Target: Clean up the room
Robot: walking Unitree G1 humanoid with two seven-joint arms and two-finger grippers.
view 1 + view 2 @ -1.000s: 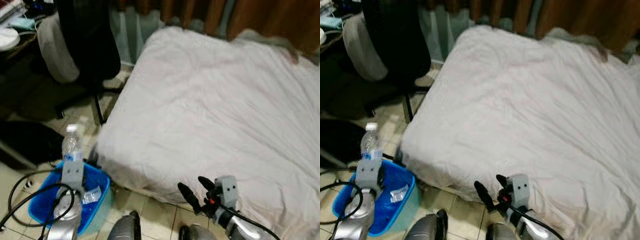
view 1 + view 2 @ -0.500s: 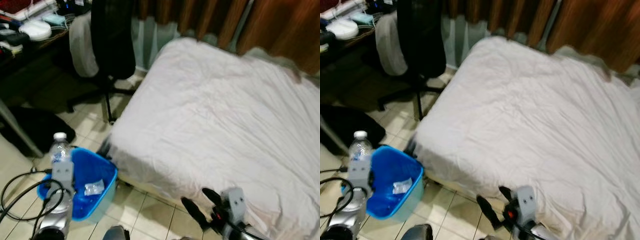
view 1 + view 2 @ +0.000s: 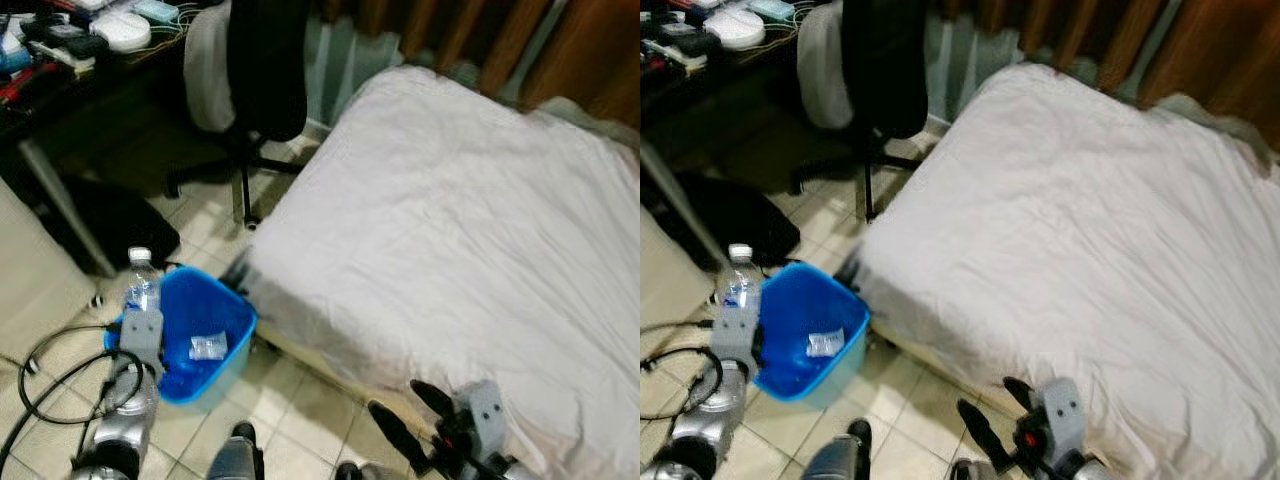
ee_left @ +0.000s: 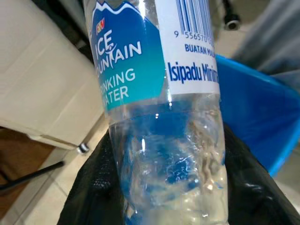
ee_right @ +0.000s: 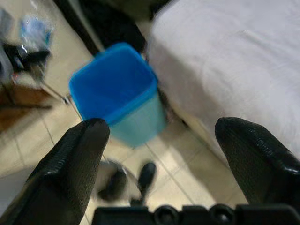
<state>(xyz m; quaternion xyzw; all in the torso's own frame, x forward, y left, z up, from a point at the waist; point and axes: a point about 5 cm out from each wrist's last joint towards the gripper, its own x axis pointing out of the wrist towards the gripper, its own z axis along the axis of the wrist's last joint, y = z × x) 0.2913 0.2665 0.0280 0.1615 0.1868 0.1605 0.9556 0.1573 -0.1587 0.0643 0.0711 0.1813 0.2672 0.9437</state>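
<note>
Holding a clear plastic water bottle (image 3: 140, 292) upright, cap at the top and long axis vertical, the left gripper (image 3: 139, 340) clamps the bottle's lower body between its black fingers (image 4: 91, 187), just at the near-left edge of a blue bin (image 3: 232, 312). In the left wrist view the bottle's blue and white label reads across its width, and the crumpled clear base sits between the pads, with the bin's blue wall right behind it. The bin stands on the tiled floor (image 3: 290, 400), close against the near corner of the bed (image 3: 450, 220), and a small clear wrapper (image 3: 207, 346) lies inside on its bottom. The bottle is beside the bin's rim, whether over the opening or just outside it cannot be told. The right gripper (image 3: 408, 425) hangs low in front of the bed's near edge, its two fingers (image 5: 75, 159) spread wide apart with nothing between them; its wrist view looks past them at the bin and the white sheet. A black cable (image 3: 50, 380) loops in the air beside the left arm. Further back, a black office chair (image 3: 262, 70) with something pale draped over it stands near a cluttered desk (image 3: 70, 50), a dark bag (image 3: 110, 222) lies on the floor beneath, and brown curtains (image 3: 560, 45) hang behind the bed.
</note>
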